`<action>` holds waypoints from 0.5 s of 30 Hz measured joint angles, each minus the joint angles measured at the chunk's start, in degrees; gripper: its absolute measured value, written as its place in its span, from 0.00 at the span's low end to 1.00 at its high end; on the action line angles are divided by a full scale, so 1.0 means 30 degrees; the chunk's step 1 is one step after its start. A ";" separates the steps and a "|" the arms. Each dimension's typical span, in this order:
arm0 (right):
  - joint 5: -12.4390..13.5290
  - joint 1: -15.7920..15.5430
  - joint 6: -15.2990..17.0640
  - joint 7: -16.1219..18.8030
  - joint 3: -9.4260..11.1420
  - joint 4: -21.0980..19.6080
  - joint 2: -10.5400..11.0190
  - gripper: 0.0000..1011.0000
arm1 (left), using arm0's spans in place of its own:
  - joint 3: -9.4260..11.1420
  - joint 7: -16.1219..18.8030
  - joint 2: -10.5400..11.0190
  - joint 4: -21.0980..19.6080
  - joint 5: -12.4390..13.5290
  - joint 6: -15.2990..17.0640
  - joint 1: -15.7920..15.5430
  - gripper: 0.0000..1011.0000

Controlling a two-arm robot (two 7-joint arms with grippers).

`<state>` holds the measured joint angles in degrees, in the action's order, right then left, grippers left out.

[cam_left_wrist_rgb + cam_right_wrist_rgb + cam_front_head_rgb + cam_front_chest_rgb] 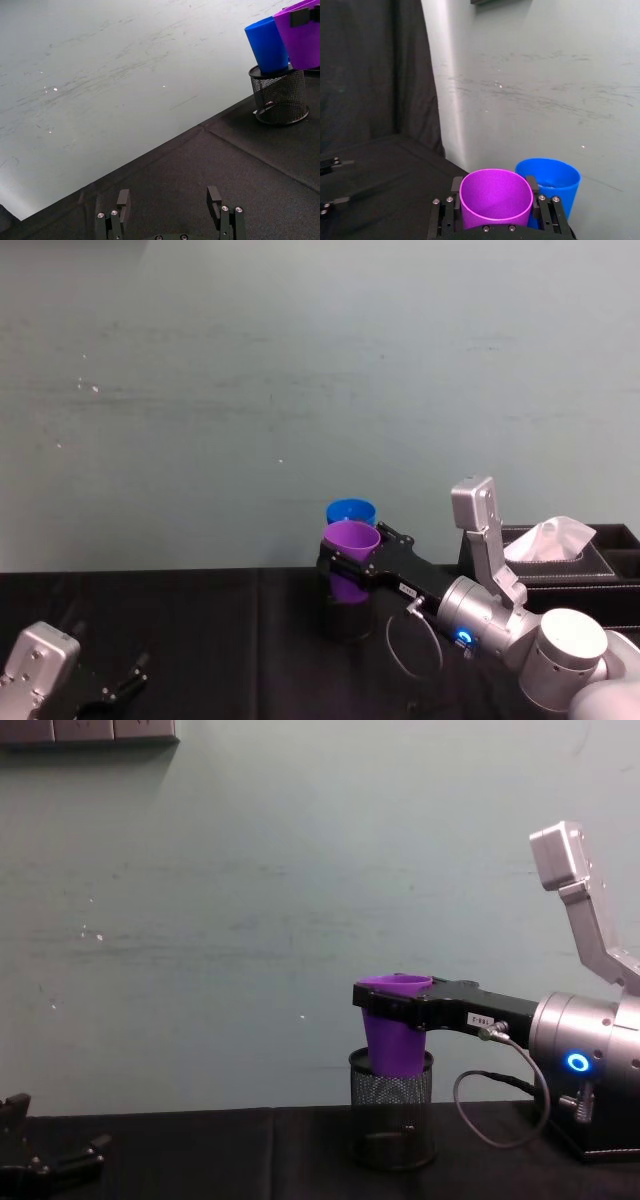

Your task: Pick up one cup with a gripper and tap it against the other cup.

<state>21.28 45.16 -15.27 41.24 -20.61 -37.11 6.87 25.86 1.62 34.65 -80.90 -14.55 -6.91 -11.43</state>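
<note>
A pale grey-green wall [300, 360] stands behind a table [200, 640] covered in black cloth.

In the head view, the right gripper [362, 552] reaches in from the lower right on its silver-grey arm, which has a blue ring light. Its fingers are clamped on either side of the purple cup [350, 538], which it holds upright above the black mesh pen holder [350, 622]. The blue cup [350, 511] is just behind the purple one, toward the wall. A black tissue box [590, 565] sits at the right edge. The left gripper [112, 685] lies low near the left corner of the table, well away from the cups.

The left wrist view shows the left gripper's fingers [123, 199] spread wide over bare cloth with nothing between them. Farther off, the blue cup stands on the mesh holder with the purple cup pressed close beside it. Whether the two cups touch cannot be told.

In the right wrist view, the right fingers [456, 184] grip the purple cup's sides, its open mouth facing up. The blue cup's rim is just beside it.

In the chest view, the purple cup's base dips to the mesh holder's rim. The left gripper rests at the lower left edge.
</note>
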 joint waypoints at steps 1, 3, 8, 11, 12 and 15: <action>0.0012 -0.0144 0.0111 -0.0001 -0.0015 -0.0283 0.0062 0.75 | -0.0001 0.0000 0.0000 0.0000 -0.0001 -0.0001 0.0000 0.99; 0.0092 -0.0578 0.0438 -0.0012 -0.0067 -0.1075 0.0253 0.75 | 0.0000 0.0000 0.0000 0.0000 -0.0001 0.0000 -0.0001 0.99; 0.0432 -0.1602 0.1172 -0.0010 -0.0236 -0.2815 0.0780 0.75 | 0.0000 0.0000 0.0000 0.0000 -0.0001 0.0000 0.0000 0.99; 0.0647 -0.2137 0.1480 0.0069 -0.0336 -0.3638 0.1080 0.75 | 0.0000 0.0000 0.0000 0.0001 -0.0001 0.0000 0.0000 0.99; 0.0712 -0.2274 0.1551 0.0090 -0.0362 -0.3826 0.1151 0.75 | 0.0000 0.0000 0.0000 0.0001 -0.0001 0.0000 0.0000 0.99; 0.0920 -0.2688 0.1738 0.0163 -0.0427 -0.4521 0.1422 0.75 | -0.0001 0.0000 0.0001 0.0000 -0.0001 -0.0001 0.0001 0.99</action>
<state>24.04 37.09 -10.06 41.73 -21.90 -50.68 11.14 25.86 1.62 34.65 -80.90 -14.55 -6.91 -11.43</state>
